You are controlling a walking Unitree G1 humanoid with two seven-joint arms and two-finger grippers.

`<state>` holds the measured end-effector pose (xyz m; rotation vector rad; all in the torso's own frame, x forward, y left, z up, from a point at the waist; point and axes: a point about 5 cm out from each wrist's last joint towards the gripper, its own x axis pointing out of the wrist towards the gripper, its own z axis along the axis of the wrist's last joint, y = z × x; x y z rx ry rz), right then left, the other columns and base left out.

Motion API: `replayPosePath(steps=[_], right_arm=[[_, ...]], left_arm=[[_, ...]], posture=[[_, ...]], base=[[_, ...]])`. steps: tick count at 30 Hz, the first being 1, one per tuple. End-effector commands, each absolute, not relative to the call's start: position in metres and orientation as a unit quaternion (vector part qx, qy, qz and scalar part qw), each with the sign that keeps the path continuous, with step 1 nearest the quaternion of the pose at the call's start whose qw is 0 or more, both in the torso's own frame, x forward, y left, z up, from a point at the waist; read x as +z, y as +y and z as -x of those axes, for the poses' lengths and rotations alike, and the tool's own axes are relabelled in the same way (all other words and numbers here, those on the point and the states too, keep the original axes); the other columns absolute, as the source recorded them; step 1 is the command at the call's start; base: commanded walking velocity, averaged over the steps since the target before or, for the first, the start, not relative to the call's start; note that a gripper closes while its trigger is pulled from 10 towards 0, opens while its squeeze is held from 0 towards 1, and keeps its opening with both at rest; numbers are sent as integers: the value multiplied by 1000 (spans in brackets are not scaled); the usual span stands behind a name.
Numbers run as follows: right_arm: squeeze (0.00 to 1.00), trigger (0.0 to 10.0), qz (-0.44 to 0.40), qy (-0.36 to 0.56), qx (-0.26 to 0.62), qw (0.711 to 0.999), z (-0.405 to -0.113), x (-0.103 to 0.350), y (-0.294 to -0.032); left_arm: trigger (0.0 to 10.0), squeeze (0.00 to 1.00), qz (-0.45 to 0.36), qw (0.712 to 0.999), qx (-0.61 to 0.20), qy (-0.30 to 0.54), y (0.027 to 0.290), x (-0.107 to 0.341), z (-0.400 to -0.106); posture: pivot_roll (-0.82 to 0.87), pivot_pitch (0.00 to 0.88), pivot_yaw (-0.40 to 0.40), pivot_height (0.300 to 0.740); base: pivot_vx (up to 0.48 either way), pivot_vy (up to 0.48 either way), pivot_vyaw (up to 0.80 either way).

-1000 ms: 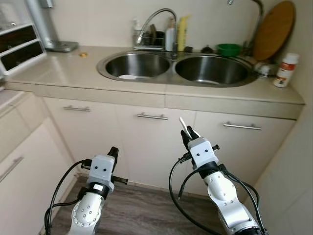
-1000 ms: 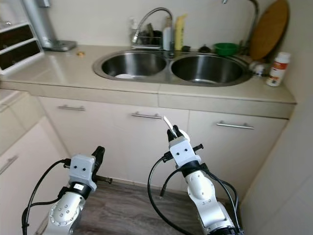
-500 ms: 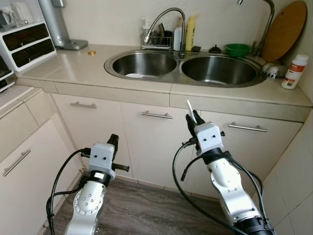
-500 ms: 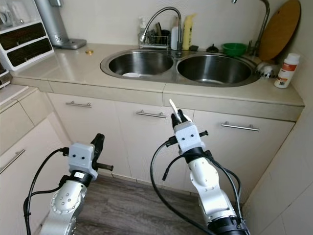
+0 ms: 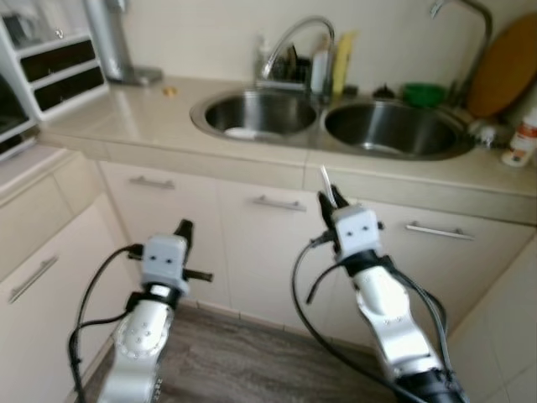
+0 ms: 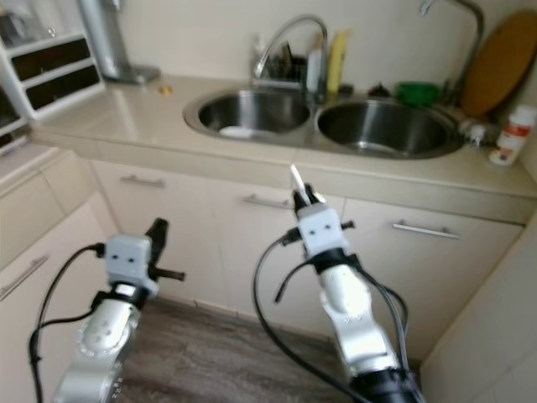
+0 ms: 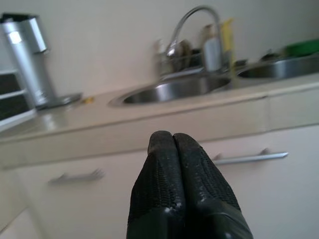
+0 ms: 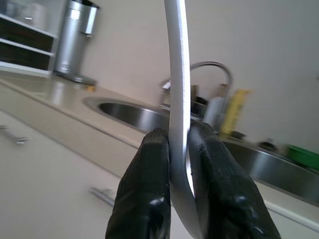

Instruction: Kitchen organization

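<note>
Right gripper is clamped on a white dish, held upright below the double sink. Keep it vertical on approach. Left gripper is closed, empty.

A beige countertop runs along the wall, with a double steel sink set in it. Behind the sink a curved tap rises beside a yellow bottle. A green bowl sits near a round wooden board leaning on the wall. A white bottle with a red label stands at the right end. Cabinet doors with metal handles lie below, over a wooden floor.
</note>
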<state>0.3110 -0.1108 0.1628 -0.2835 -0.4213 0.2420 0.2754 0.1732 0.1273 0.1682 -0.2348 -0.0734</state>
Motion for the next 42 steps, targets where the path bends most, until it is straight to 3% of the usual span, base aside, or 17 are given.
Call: replayPosePath(steps=[1, 19, 23, 30, 42], right_arm=[[0, 10000, 146, -208, 105, 961, -312, 165, -118], [0, 10000, 151, -208, 108, 960, -313, 166, -116], [0, 10000, 181, -216, 116, 952, -313, 167, -111], [0, 10000, 153, -216, 107, 958, -314, 169, -114], [0, 10000, 138, -244, 100, 955, -318, 184, -112]], left_arm=[[10000, 0, -79, 989, -43, -116, 167, 129, -277], [10000, 0, -75, 988, -36, -126, 168, 138, -282], [10000, 0, -75, 988, -37, -126, 168, 138, -283], [10000, 0, -77, 988, -39, -127, 167, 139, -283], [10000, 0, -81, 985, -35, -147, 167, 149, -285]], posture=[[-73, 0, 23, 740], [-71, 0, 24, 740], [-71, 0, 24, 740], [-70, 0, 22, 740], [-65, 0, 23, 740]], base=[[334, 0, 0], [344, 0, 0], [357, 0, 722], [357, 0, 771], [356, 0, 0]])
